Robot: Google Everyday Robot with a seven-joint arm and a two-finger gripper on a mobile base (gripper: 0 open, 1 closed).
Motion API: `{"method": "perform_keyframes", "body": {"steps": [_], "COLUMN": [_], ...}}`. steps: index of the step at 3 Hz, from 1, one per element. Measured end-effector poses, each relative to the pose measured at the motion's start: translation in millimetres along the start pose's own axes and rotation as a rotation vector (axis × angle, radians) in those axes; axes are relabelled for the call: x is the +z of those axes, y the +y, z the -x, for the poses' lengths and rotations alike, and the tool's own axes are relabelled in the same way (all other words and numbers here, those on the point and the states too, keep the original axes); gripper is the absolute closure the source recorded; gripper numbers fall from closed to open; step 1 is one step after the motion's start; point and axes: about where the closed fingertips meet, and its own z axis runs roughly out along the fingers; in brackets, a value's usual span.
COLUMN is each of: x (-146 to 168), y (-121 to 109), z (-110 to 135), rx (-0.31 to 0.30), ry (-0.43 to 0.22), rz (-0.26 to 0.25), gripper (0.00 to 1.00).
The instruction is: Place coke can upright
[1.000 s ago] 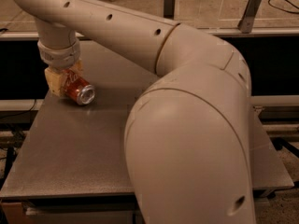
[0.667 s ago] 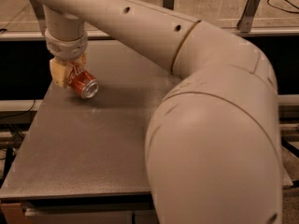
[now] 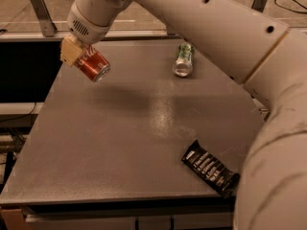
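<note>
The coke can [image 3: 92, 63], red with a silver end, is tilted with its end facing down and to the right. My gripper [image 3: 76, 54] is shut on it and holds it in the air above the back left part of the grey table [image 3: 120, 143]. One tan finger [image 3: 68, 51] shows on the can's left side; the other is hidden behind the can. The big white arm [image 3: 206, 23] comes in from the right and reaches across the top of the view.
A green can [image 3: 183, 59] lies on its side at the back middle of the table. A black snack bar wrapper [image 3: 210, 168] lies near the front right edge. A metal rail [image 3: 41, 11] and a dark gap run behind the table.
The gripper has lifted the coke can off the table and holds it higher. The arm has swung aside, and the green can and the black wrapper have come into view.
</note>
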Motion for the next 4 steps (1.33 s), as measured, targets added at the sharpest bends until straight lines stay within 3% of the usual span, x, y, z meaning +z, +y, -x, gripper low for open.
{"method": "perform_keyframes", "body": {"steps": [2,3,4], "x": [-48,-61,-69], "y": [2,4,7], "z": [-5,-15,-27], "rx": [-0.084,-0.143,-0.242], "ry": [-0.347,-0.476,-0.575], "rz": [0.094,0.142,0.186], "gripper": [1.0,1.0,1.0]}}
